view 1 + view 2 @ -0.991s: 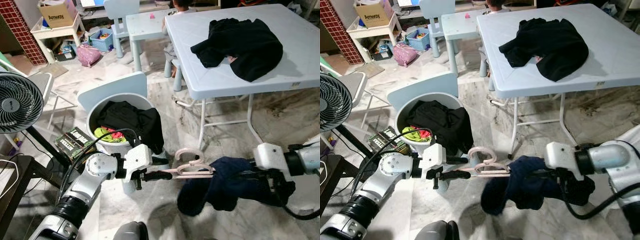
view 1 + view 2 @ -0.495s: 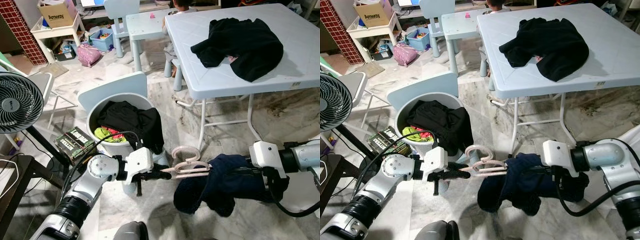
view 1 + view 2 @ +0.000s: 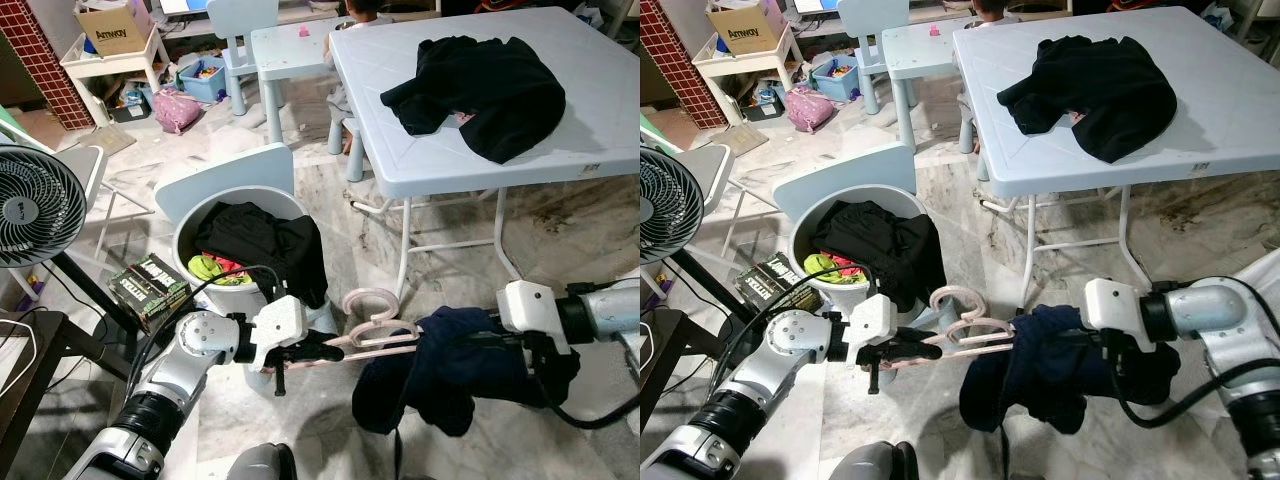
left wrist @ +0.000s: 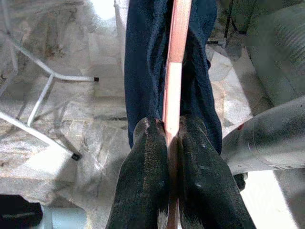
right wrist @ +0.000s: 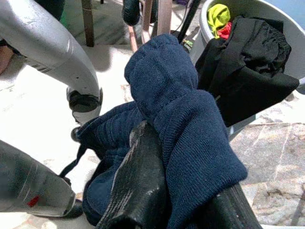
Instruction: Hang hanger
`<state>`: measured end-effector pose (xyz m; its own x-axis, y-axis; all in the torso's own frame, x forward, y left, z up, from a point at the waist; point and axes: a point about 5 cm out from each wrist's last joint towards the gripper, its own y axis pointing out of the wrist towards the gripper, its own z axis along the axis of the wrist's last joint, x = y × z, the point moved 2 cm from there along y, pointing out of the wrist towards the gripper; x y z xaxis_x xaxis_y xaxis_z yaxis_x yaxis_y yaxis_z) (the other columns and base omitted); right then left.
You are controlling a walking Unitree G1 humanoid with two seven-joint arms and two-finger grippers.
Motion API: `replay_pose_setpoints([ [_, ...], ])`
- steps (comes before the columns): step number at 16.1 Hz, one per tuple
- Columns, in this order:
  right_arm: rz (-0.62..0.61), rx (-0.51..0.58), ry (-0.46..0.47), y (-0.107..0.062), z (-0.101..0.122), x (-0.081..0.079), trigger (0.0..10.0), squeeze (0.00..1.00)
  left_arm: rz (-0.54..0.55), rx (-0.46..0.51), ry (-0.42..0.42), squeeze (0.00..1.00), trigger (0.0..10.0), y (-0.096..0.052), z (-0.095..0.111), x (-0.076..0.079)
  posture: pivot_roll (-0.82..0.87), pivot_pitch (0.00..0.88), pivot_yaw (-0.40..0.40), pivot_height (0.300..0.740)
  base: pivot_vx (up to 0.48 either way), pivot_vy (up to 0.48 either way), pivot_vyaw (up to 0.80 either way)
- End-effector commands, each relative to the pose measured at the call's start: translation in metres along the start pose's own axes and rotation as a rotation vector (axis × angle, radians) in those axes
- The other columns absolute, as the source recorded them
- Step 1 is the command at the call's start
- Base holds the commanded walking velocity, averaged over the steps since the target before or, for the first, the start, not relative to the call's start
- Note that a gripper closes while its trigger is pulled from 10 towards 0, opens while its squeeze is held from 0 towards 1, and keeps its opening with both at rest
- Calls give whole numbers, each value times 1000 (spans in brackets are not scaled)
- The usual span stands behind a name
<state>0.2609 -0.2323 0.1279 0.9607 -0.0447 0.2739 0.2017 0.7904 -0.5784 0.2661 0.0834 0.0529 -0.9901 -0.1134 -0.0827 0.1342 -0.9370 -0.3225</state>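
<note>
Beside the table (image 3: 560,150), just in front of the basket (image 3: 200,290), the soft, floppy navy garment (image 3: 440,370) bunches in the right gripper (image 5: 181,200), clamped on it. The left gripper (image 4: 167,143) pinches the stiff, light pink hanger (image 3: 375,335) by its end; the basket crowds the left arm.

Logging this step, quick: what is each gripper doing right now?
Left gripper: shut on the pink hanger.
Right gripper: shut on the navy garment.
</note>
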Motion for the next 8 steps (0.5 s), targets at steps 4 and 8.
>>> replay_pose_setpoints([
  [4,-35,36,58,-1,8,15,10000,1000,69,17,-44,0,0,-5,-2,-8,-130,22,73,740,0,0,0],
  [8,-187,15,7,-8,9,46,10000,1000,115,46,-81,0,0,-5,-2,-10,-129,9,67,740,0,0,0],
])
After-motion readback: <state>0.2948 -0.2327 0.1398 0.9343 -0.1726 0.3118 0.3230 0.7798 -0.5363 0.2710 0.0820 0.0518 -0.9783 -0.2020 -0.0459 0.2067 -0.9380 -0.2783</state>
